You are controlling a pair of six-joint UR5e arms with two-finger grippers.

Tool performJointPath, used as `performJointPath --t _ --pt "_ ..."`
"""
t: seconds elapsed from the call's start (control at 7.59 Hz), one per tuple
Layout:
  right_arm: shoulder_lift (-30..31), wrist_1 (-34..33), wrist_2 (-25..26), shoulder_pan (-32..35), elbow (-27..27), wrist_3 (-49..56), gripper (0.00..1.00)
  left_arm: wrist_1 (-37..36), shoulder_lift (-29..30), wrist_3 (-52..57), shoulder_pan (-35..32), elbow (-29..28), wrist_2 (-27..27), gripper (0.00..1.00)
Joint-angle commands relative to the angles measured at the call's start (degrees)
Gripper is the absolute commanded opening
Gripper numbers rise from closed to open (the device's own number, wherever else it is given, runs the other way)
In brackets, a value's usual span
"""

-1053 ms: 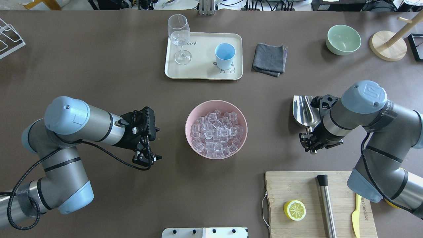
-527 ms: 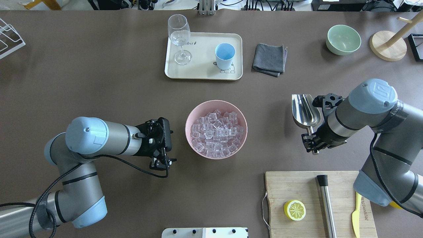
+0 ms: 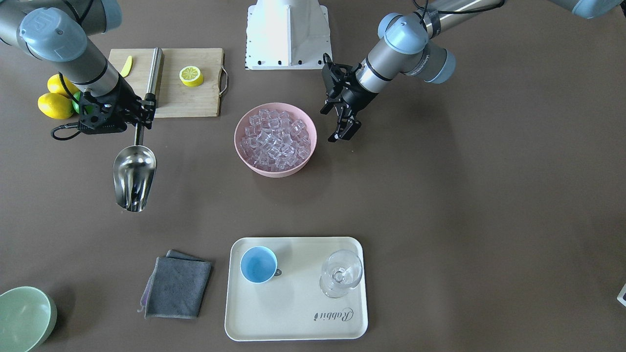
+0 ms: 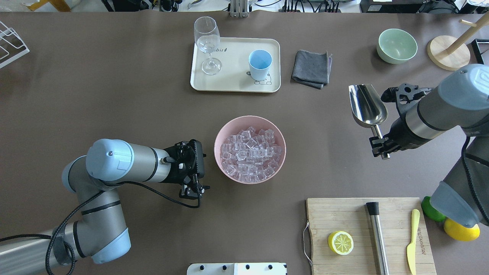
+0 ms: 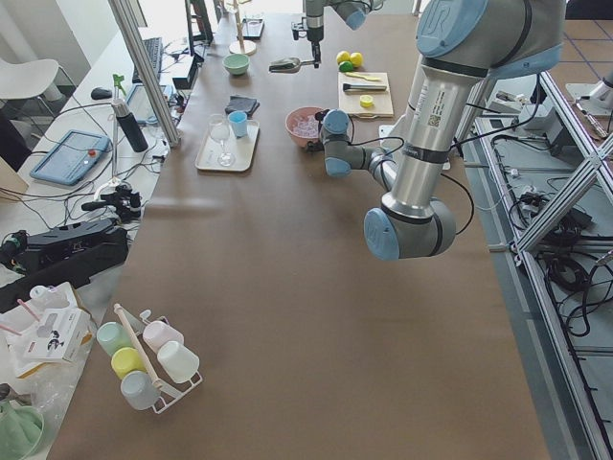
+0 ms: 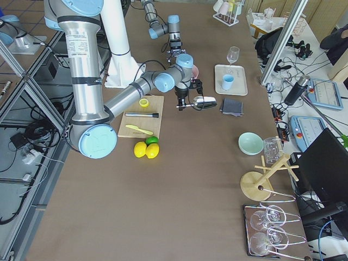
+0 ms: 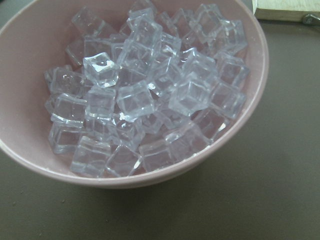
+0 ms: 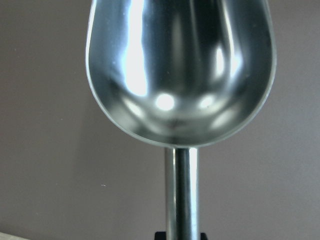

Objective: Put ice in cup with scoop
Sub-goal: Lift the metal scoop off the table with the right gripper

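Note:
The ice (image 4: 250, 149) is a heap of clear cubes in a pink bowl (image 4: 219, 131) at the table's middle; it fills the left wrist view (image 7: 145, 95). The light-blue cup (image 4: 260, 65) stands empty on a cream tray (image 4: 233, 82), also in the front view (image 3: 258, 264). My right gripper (image 4: 380, 148) is shut on the handle of the steel scoop (image 4: 366, 105), held empty above the table to the right of the bowl; its trough fills the right wrist view (image 8: 180, 70). My left gripper (image 4: 195, 190) is open and empty, just left of the bowl.
A wine glass (image 4: 207, 44) stands on the tray beside the cup. A grey cloth (image 4: 312, 68) and a green bowl (image 4: 397, 46) lie beyond the scoop. A cutting board (image 4: 328, 214) with a half lemon (image 4: 340, 243), a steel rod (image 4: 376, 233) and a yellow knife (image 4: 412, 240) is at the near right.
My right arm has carried the scoop up and away, farther right and toward the table's far side. My left gripper has moved right, closer to the pink bowl.

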State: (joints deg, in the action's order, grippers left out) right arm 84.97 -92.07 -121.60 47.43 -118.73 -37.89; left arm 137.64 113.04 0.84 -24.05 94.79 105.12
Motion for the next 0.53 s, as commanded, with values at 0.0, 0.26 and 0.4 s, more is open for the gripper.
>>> performJointPath --t 0.0,0.26,0.4 --pt "-0.8 -9.8 -0.5 3.5 -3.2 13.9 0.00 4.0 0.7 0.0 -0.6 -2.9 0.3 0.98" --pt "-9.1 -31.1 -0.4 3.5 -4.7 38.5 0.00 12.4 1.4 -2.8 -0.6 -8.4 1.7 0.98" --pt "-11.9 -37.7 0.1 3.5 -4.8 42.6 0.00 14.3 1.4 -2.8 -1.6 -9.5 2.0 0.98"
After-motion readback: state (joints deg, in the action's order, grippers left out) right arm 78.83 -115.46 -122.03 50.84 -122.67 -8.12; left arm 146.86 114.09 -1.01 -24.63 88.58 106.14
